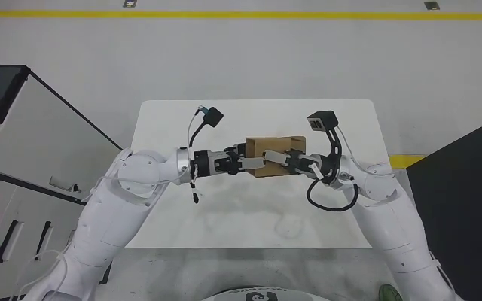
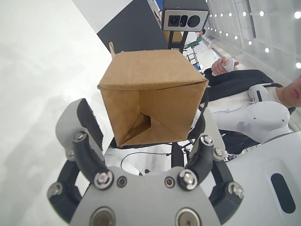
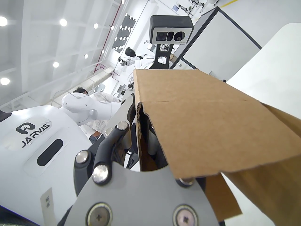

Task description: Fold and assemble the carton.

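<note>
The carton (image 1: pixel 275 144) hung above the table (image 1: pixel 226 120), 1 wall pinched by the right gripper (image 3: pixel 138 128). The left gripper (image 2: pixel 143 114) sat spread at its open end (apparently touching nothing). By my judgement, the pinch needed firmness while the left got ready to close on the open end.

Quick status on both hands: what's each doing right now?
Left hand: open, fingers either side of the carton's open end.
Right hand: closed on the carton's wall, holding it.
</note>
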Action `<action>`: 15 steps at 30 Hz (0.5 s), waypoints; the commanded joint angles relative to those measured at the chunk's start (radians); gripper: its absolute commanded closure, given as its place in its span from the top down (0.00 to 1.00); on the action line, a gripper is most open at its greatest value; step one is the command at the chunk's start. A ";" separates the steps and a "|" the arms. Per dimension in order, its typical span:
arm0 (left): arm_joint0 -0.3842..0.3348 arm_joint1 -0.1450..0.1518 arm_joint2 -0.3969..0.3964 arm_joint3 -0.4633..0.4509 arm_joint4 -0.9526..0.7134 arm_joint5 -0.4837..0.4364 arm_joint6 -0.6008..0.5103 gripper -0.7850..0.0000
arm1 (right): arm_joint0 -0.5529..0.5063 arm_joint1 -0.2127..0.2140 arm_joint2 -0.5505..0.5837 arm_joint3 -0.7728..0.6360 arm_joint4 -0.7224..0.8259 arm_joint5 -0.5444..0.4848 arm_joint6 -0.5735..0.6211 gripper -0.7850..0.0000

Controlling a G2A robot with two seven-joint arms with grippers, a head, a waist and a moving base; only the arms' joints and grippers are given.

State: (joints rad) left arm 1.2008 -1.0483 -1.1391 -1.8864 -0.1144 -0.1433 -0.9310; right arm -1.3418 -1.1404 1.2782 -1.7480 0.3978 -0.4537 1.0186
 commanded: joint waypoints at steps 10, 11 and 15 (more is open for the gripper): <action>-0.001 0.001 0.005 0.000 0.000 0.003 -0.004 0.87 | 0.002 0.004 -0.010 0.003 0.000 0.002 -0.011 0.00; 0.000 0.001 0.005 0.000 0.000 0.004 -0.004 0.82 | 0.002 0.004 -0.011 0.002 -0.002 0.003 -0.011 0.00; 0.002 0.002 0.004 -0.002 0.000 0.004 -0.004 0.64 | 0.002 0.005 -0.013 0.000 -0.003 0.004 -0.015 0.00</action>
State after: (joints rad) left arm 1.2019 -1.0467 -1.1347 -1.8883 -0.1148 -0.1394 -0.9352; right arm -1.3401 -1.1352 1.2653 -1.7477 0.3962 -0.4506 1.0042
